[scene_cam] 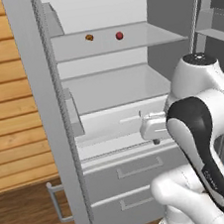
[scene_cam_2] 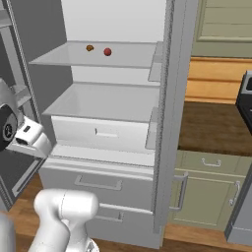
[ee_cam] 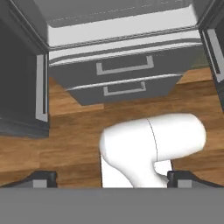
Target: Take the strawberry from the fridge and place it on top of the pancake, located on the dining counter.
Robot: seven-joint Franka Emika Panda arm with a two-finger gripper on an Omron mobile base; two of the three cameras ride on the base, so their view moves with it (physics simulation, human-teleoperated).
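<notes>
Well, strawberry (scene_cam: 119, 35) sits above hand (scene_cam: 153, 128), well apart

One fridge (scene_cam: 49, 117), both doors open. Two shelves, two drawers (ee_cam: 124, 76) below them. One strawberry (scene_cam: 119, 35) and one orange-brown item (scene_cam: 89, 37), both on the top shelf (scene_cam: 125, 42), above the claw (scene_cam: 155, 141).
</notes>
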